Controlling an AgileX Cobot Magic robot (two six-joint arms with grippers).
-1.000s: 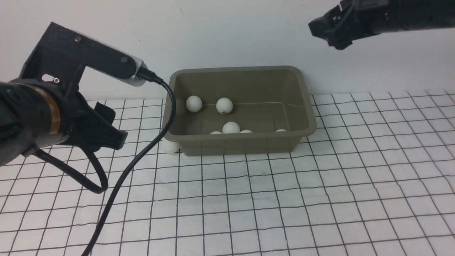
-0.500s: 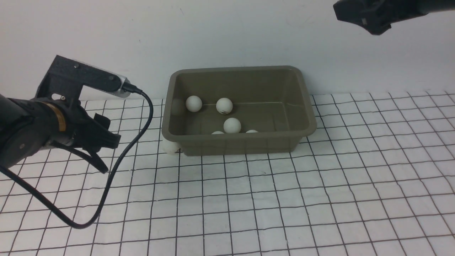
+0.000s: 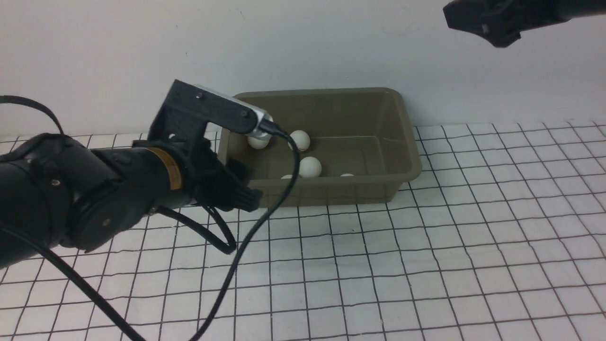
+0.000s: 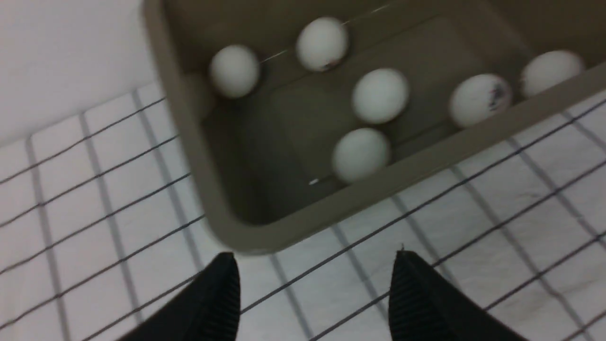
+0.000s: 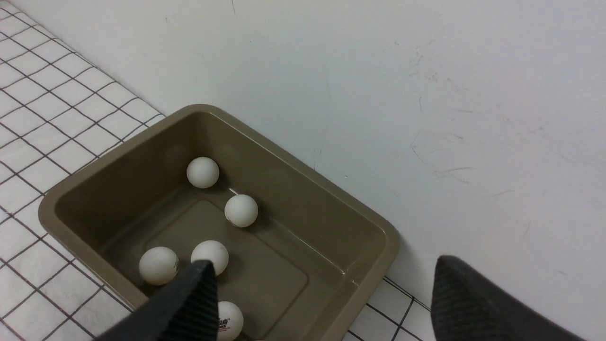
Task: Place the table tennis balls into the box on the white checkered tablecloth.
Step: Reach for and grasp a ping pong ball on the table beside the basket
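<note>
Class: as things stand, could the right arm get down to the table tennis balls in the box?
Probably yes: the right gripper hangs open high up, the box is open-topped, and nothing covers the table tennis balls.

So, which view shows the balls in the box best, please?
Left wrist view: six balls, unhidden, though blurred. Right wrist view shows five, two partly behind a finger. Front view: box wall and left arm obscure several.

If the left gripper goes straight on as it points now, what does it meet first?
Probably the box near its front left corner. The open left gripper points at that wall, though depth is unclear.
</note>
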